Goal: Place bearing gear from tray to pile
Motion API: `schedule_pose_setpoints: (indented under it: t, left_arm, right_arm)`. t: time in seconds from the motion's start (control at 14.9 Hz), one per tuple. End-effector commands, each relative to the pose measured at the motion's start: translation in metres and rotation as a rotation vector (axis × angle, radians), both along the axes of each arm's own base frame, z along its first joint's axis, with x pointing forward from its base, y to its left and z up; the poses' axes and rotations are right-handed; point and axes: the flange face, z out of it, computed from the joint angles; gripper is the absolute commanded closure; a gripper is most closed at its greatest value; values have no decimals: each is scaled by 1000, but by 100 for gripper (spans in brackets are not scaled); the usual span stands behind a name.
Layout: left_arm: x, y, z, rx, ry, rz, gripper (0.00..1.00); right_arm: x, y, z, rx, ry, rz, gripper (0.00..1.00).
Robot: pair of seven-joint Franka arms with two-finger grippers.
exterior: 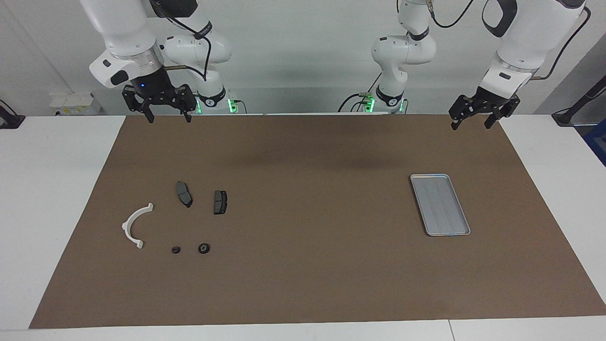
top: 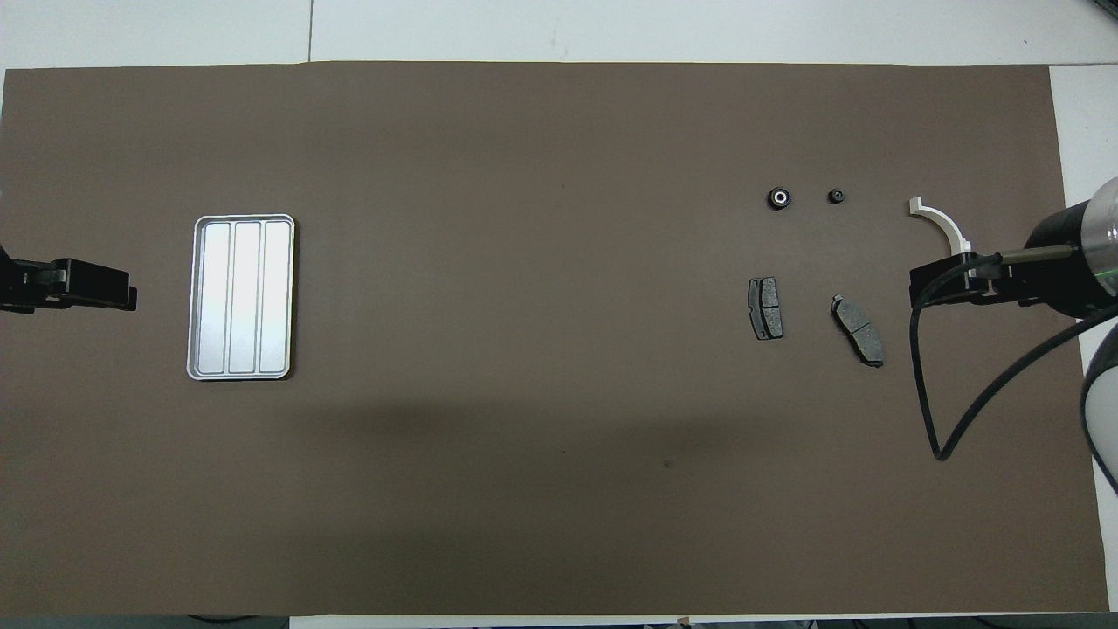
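Observation:
The silver tray [exterior: 440, 204] [top: 241, 297] lies flat toward the left arm's end of the mat, and nothing lies in it. The pile sits toward the right arm's end: a white bracket [exterior: 133, 226] [top: 942, 224] and two dark brake pads [exterior: 184, 193] [exterior: 220, 201]. Farther from the robots than the pads lies a black round bearing gear [exterior: 204, 247] [top: 779, 197] with a pale centre, beside a smaller black round part [exterior: 175, 249] [top: 836, 196]. My right gripper [exterior: 168, 118] [top: 917, 288] hangs open and holds nothing, over the right arm's end of the mat. My left gripper [exterior: 470, 126] [top: 122, 295] waits open above the left arm's end of the mat.
A brown mat [exterior: 303, 284] covers most of the white table [exterior: 47, 189]. A black cable [top: 926, 384] loops down from the right arm's wrist over the mat near the brake pads.

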Motion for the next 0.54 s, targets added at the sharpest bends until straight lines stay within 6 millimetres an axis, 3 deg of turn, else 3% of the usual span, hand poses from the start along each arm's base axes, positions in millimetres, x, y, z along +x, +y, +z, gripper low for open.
schedule_pose_setpoints:
  t: [0.0, 0.47]
  left_arm:
    - [0, -1, -2, -12, -10, -8, 0]
    - [0, 1, -1, -12, -8, 4, 0]
  right_arm:
    - [-6, 1, 5, 60, -11, 18, 0]
    - [-6, -2, 7, 69, -15, 12, 0]
